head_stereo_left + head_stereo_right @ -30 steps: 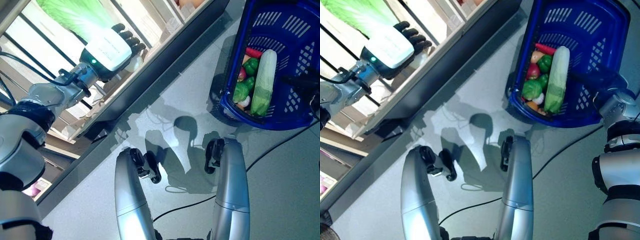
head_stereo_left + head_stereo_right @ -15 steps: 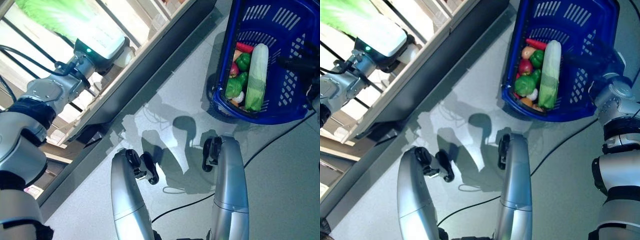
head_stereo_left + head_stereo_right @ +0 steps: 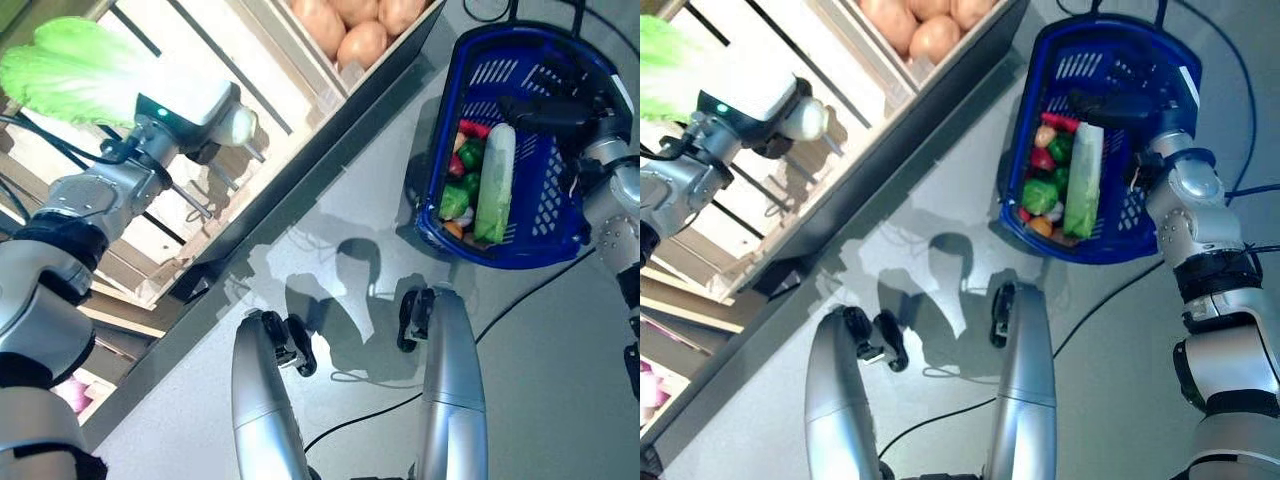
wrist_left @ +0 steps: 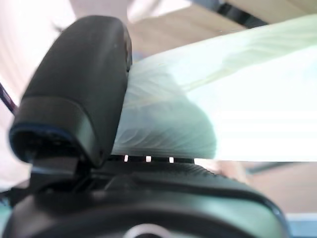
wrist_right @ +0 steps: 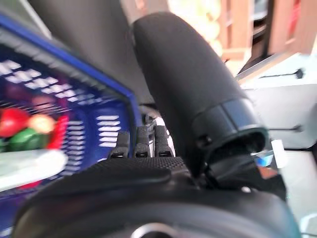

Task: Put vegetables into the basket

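Observation:
My left hand (image 3: 190, 100) is up at the wooden stand, shut on the white base of a pale green leafy cabbage (image 3: 70, 75). In the left wrist view the thumb (image 4: 74, 89) is curled over the cabbage (image 4: 208, 94). The blue basket (image 3: 520, 245) stands on the grey floor at the right. It holds a long pale green vegetable (image 3: 495, 185), green peppers and small red and orange pieces. My right hand (image 3: 545, 108) is over the basket's far part with its fingers straight. It also shows in the right wrist view (image 5: 188, 84), above the basket's wall (image 5: 74, 106).
The wooden vegetable stand (image 3: 300, 90) runs diagonally across the upper left, with a dark base board (image 3: 330, 150) along the floor. Grey floor lies between the stand and the basket. A black cable (image 3: 1240, 190) runs on the floor right of the basket.
The camera has shifted. My left hand's fingers, straight on the cabbage a second ago, are now closed round its base. My right hand has risen and moved toward the basket's far part.

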Motion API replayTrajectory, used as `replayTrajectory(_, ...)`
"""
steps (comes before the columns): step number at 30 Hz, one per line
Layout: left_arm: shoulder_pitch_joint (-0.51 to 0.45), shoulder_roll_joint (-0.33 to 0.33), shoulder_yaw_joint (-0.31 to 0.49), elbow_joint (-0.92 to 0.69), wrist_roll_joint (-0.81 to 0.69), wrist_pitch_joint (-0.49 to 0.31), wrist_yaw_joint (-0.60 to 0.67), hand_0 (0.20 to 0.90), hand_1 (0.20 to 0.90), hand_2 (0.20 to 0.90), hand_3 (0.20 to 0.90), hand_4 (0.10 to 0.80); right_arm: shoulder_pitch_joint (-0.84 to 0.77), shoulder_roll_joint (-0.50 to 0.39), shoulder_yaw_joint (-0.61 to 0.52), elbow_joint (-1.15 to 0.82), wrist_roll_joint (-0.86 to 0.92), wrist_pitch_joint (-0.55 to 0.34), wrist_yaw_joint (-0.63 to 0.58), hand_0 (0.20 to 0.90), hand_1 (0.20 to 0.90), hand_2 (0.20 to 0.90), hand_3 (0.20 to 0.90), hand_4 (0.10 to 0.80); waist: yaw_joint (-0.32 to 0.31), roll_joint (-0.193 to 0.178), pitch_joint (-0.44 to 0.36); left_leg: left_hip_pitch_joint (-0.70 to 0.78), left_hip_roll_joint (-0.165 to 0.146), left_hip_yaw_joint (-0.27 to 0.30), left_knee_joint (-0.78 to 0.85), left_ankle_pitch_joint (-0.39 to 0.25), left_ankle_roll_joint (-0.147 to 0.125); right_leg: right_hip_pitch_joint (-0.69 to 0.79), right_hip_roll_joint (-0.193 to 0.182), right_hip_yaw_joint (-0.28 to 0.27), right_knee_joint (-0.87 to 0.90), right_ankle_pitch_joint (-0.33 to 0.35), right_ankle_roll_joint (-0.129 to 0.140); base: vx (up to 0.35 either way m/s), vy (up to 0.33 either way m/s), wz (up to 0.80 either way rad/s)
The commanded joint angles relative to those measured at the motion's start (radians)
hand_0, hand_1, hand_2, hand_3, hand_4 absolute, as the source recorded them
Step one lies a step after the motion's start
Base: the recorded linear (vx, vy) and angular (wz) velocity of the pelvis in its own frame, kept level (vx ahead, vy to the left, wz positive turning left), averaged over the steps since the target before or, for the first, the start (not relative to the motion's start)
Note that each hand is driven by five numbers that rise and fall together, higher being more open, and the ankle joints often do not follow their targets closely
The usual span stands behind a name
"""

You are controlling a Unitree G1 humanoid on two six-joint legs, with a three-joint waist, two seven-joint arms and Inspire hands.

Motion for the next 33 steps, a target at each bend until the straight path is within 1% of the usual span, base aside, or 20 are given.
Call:
replayTrajectory(1,0.087,0.040,0.192,0.006,-0.195,-0.055,0.148,0.300,0.300,0.300,0.300,0.400,0.107,0.068,-0.126,-0.107,-0.070,-0.149,-0.018,0.900,0.900,0.900,0.900,0.800,-0.001,-0.013,-0.162,0.097,-0.029,0.060,-0.099,-0.052,0.052,0.157,-0.032,-0.026,-0.132,0.009,-0.049,0.053,-0.029,0.03)
replayTrajectory(2,0.112,0.036,0.232,-0.006,-0.223,-0.093,0.152,0.300,0.300,0.300,0.300,0.400,0.123,0.073,-0.133,-0.119,-0.097,-0.165,-0.027,0.900,0.900,0.900,0.900,0.800,-0.001,-0.014,-0.165,0.128,-0.036,0.066,-0.130,-0.041,0.052,0.188,-0.031,-0.028,-0.156,0.014,-0.049,0.090,-0.041,0.05)
replayTrajectory(3,0.150,0.028,0.283,-0.022,-0.261,-0.136,0.139,0.300,0.300,0.300,0.300,0.400,0.151,0.083,-0.147,-0.132,-0.129,-0.172,-0.032,0.900,0.900,0.900,0.900,0.800,0.002,-0.016,-0.174,0.190,-0.052,0.072,-0.200,-0.019,0.048,0.250,-0.023,-0.034,-0.218,0.026,-0.046,0.086,-0.046,0.11)
replayTrajectory(4,0.210,0.017,0.355,-0.049,-0.299,-0.192,0.122,0.300,0.300,0.300,0.300,0.400,0.188,0.100,-0.162,-0.149,-0.160,-0.178,-0.020,0.900,0.900,0.900,0.900,0.800,0.003,-0.019,-0.180,0.236,-0.066,0.074,-0.239,-0.006,0.052,0.295,-0.021,-0.033,-0.249,0.029,-0.051,0.124,-0.050,0.12)
replayTrajectory(5,0.235,0.007,0.387,-0.067,-0.321,-0.217,0.113,0.300,0.300,0.300,0.300,0.400,0.207,0.109,-0.170,-0.159,-0.174,-0.175,-0.019,0.900,0.900,0.900,0.900,0.800,0.007,-0.023,-0.187,0.278,-0.074,0.075,-0.288,0.005,0.048,0.338,-0.015,-0.037,-0.294,0.036,-0.048,0.095,-0.053,0.24)
replayTrajectory(7,0.339,-0.024,0.504,-0.126,-0.384,-0.281,0.090,0.300,0.300,0.300,0.300,0.400,0.262,0.132,-0.183,-0.191,-0.214,-0.155,0.042,0.900,0.900,0.900,0.900,0.800,0.011,-0.034,-0.204,0.370,-0.088,0.084,-0.382,0.033,0.051,0.431,-0.014,-0.053,-0.376,0.046,-0.052,0.095,-0.062,0.26)
replayTrajectory(8,0.379,-0.041,0.544,-0.148,-0.399,-0.301,0.085,0.300,0.300,0.300,0.300,0.400,0.282,0.143,-0.189,-0.200,-0.226,-0.132,0.090,0.900,0.900,0.900,0.900,0.800,0.014,-0.039,-0.211,0.412,-0.094,0.085,-0.421,0.045,0.051,0.477,-0.013,-0.062,-0.415,0.054,-0.051,0.116,-0.053,0.18)
replayTrajectory(9,0.401,-0.053,0.564,-0.163,-0.411,-0.309,0.079,0.300,0.300,0.300,0.300,0.400,0.295,0.149,-0.188,-0.208,-0.233,-0.124,0.100,0.900,0.900,0.900,0.900,0.800,0.019,-0.042,-0.216,0.450,-0.098,0.088,-0.460,0.055,0.045,0.515,-0.011,-0.069,-0.453,0.062,-0.046,0.134,-0.044,0.20)
replayTrajectory(11,0.489,-0.098,0.649,-0.233,-0.504,-0.338,0.019,0.300,0.300,0.300,0.300,0.400,0.333,0.160,-0.182,-0.232,-0.276,-0.055,0.157,0.900,0.900,0.900,0.900,0.800,0.031,-0.054,-0.232,0.563,-0.112,0.095,-0.579,0.095,0.038,0.633,-0.006,-0.088,-0.569,0.092,-0.036,0.124,-0.043,0.17)
replayTrajectory(12,0.503,-0.109,0.658,-0.249,-0.528,-0.339,0.007,0.300,0.300,0.300,0.300,0.400,0.338,0.162,-0.181,-0.238,-0.275,-0.041,0.164,0.900,0.900,0.900,0.900,0.800,0.034,-0.057,-0.237,0.587,-0.116,0.095,-0.605,0.104,0.038,0.657,-0.004,-0.092,-0.593,0.098,-0.034,0.115,-0.041,0.05)
replayTrajectory(13,0.537,-0.136,0.680,-0.277,-0.588,-0.352,-0.033,0.300,0.300,0.300,0.300,0.400,0.352,0.168,-0.176,-0.246,-0.279,-0.007,0.189,0.900,0.900,0.900,0.900,0.800,0.040,-0.063,-0.250,0.633,-0.125,0.097,-0.655,0.125,0.037,0.707,0.000,-0.101,-0.643,0.113,-0.028,0.131,-0.039,0.03)
replayTrajectory(15,0.601,-0.187,0.728,-0.329,-0.687,-0.364,-0.122,0.300,0.300,0.300,0.300,0.400,0.376,0.183,-0.166,-0.266,-0.282,0.027,0.220,0.900,0.900,0.900,0.900,0.800,0.048,-0.073,-0.275,0.741,-0.142,0.109,-0.779,0.176,0.033,0.819,0.016,-0.127,-0.770,0.152,-0.014,0.179,-0.044,0.11)
replayTrajectory(19,0.703,-0.295,0.775,-0.410,-0.794,-0.360,-0.234,0.300,0.300,0.300,0.300,0.400,0.407,0.240,-0.145,-0.308,-0.281,0.120,0.263,0.900,0.900,0.900,0.900,0.800,0.061,-0.086,-0.347,0.916,-0.173,0.139,-1.003,0.264,0.026,1.002,0.070,-0.156,-1.014,0.228,0.012,0.222,-0.036,0.02)
replayTrajectory(21,0.744,-0.329,0.792,-0.438,-0.834,-0.359,-0.287,0.300,0.300,0.300,0.300,0.400,0.425,0.253,-0.144,-0.320,-0.273,0.147,0.288,0.900,0.900,0.900,0.900,0.800,0.065,-0.089,-0.371,0.994,-0.189,0.150,-1.103,0.304,0.025,1.081,0.089,-0.164,-1.116,0.264,0.020,0.199,-0.022,0.03)
replayTrajectory(22,0.763,-0.359,0.796,-0.466,-0.847,-0.341,-0.319,0.300,0.300,0.300,0.300,0.400,0.433,0.268,-0.141,-0.330,-0.261,0.165,0.299,0.900,0.900,0.900,0.900,0.800,0.068,-0.093,-0.398,1.045,-0.201,0.153,-1.191,0.332,0.022,1.137,0.106,-0.171,-1.203,0.290,0.027,0.179,-0.025,-0.05)
replayTrajectory(23,0.777,-0.375,0.800,-0.487,-0.858,-0.331,-0.344,0.300,0.300,0.300,0.300,0.400,0.435,0.276,-0.141,-0.336,-0.253,0.177,0.309,0.900,0.900,0.900,0.900,0.800,0.070,-0.095,-0.407,1.089,-0.211,0.152,-1.251,0.355,0.020,1.183,0.119,-0.170,-1.257,0.309,0.031,0.177,-0.028,-0.08)
replayTrajectory(27,0.810,-0.425,0.800,-0.551,-0.964,-0.299,-0.457,0.300,0.300,0.300,0.300,0.400,0.453,0.305,-0.133,-0.361,-0.209,0.208,0.371,0.900,0.900,0.900,0.900,0.800,0.074,-0.096,-0.445,1.170,-0.228,0.152,-1.393,0.412,0.014,1.257,0.146,-0.169,-1.379,0.360,0.036,0.074,-0.011,-0.04)
replayTrajectory(28,0.815,-0.442,0.791,-0.574,-0.999,-0.277,-0.494,0.300,0.300,0.300,0.300,0.400,0.458,0.314,-0.125,-0.371,-0.193,0.228,0.400,0.900,0.900,0.900,0.900,0.800,0.073,-0.093,-0.457,1.197,-0.229,0.145,-1.435,0.421,0.006,1.280,0.157,-0.165,-1.412,0.368,0.041,0.061,-0.007,-0.01)
replayTrajectory(30,0.827,-0.460,0.782,-0.611,-1.054,-0.256,-0.551,0.300,0.300,0.300,0.300,0.400,0.464,0.318,-0.113,-0.392,-0.172,0.265,0.446,0.900,0.900,0.900,0.900,0.800,0.075,-0.094,-0.469,1.228,-0.235,0.146,-1.494,0.442,0.004,1.308,0.170,-0.171,-1.462,0.389,0.041,0.025,-0.002,0.00)
replayTrajectory(33,0.823,-0.478,0.764,-0.635,-1.089,-0.253,-0.594,0.300,0.300,0.300,0.300,0.400,0.456,0.321,-0.098,-0.401,-0.143,0.297,0.480,0.900,0.900,0.900,0.900,0.800,0.077,-0.093,-0.474,1.248,-0.237,0.144,-1.530,0.453,0.003,1.320,0.179,-0.178,-1.475,0.392,0.041,-0.014,0.000,0.01)
